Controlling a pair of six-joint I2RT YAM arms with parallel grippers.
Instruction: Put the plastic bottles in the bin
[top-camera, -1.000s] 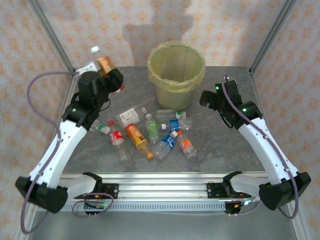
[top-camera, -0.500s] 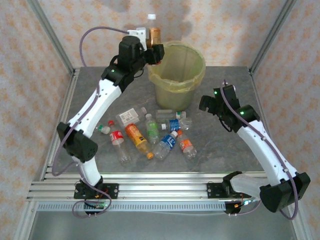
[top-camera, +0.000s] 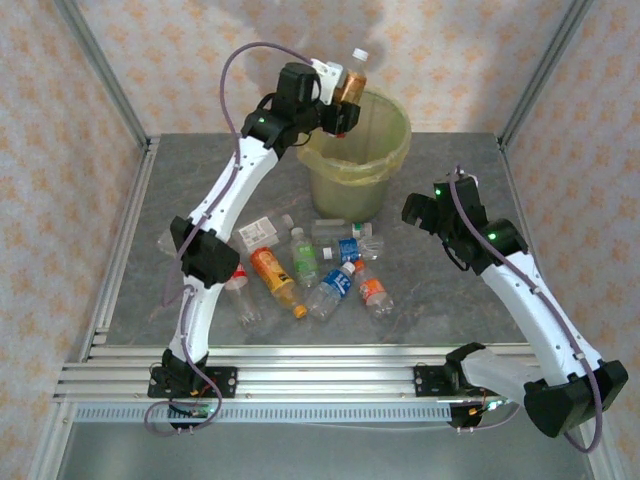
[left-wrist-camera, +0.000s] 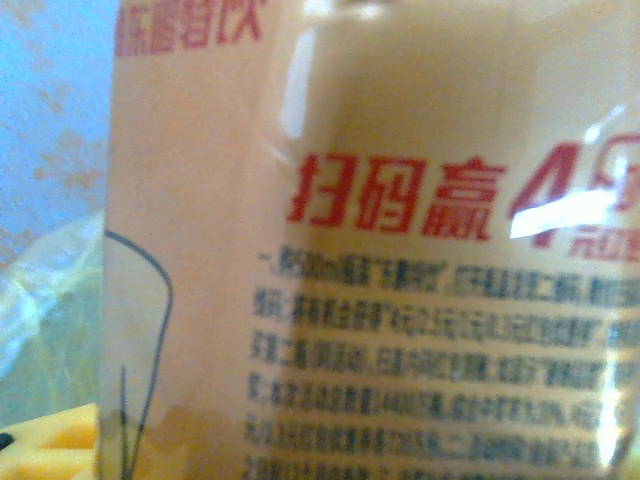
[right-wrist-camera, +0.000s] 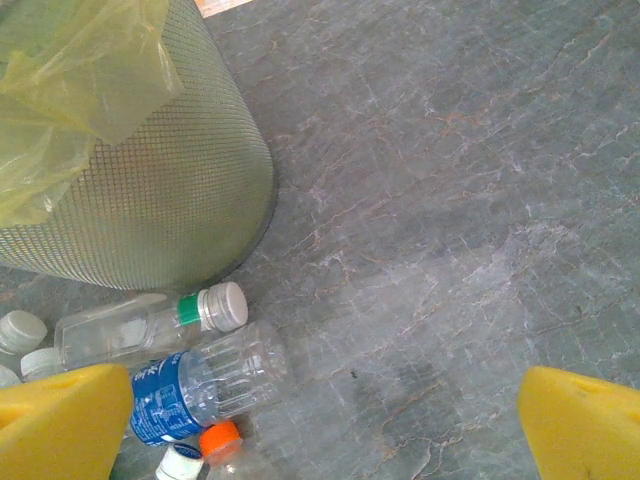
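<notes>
An orange-labelled plastic bottle (top-camera: 350, 86) with a white cap hangs tilted over the left rim of the bin (top-camera: 351, 196), and my left gripper (top-camera: 339, 101) is shut on it. Up close in the left wrist view, its label (left-wrist-camera: 400, 250) has red and black print, with the yellow-green bag (left-wrist-camera: 30, 290) behind. Several more bottles (top-camera: 304, 262) lie on the table in front of the bin. My right gripper (top-camera: 420, 208) hovers open to the right of the bin. Its yellow fingers (right-wrist-camera: 60, 425) stand wide over a blue-labelled bottle (right-wrist-camera: 195, 388) and bare table.
The bin's mesh wall (right-wrist-camera: 150, 200) stands close at the upper left of the right wrist view. A clear bottle (right-wrist-camera: 140, 328) with a white cap lies against its foot. Grey stone tabletop (top-camera: 450, 290) stretches to the right of the pile. Metal frame posts (top-camera: 100, 70) stand at the back corners.
My left arm has swung from the back left corner to the right and carried the orange-labelled bottle over the bin's rim. The right arm has barely shifted.
</notes>
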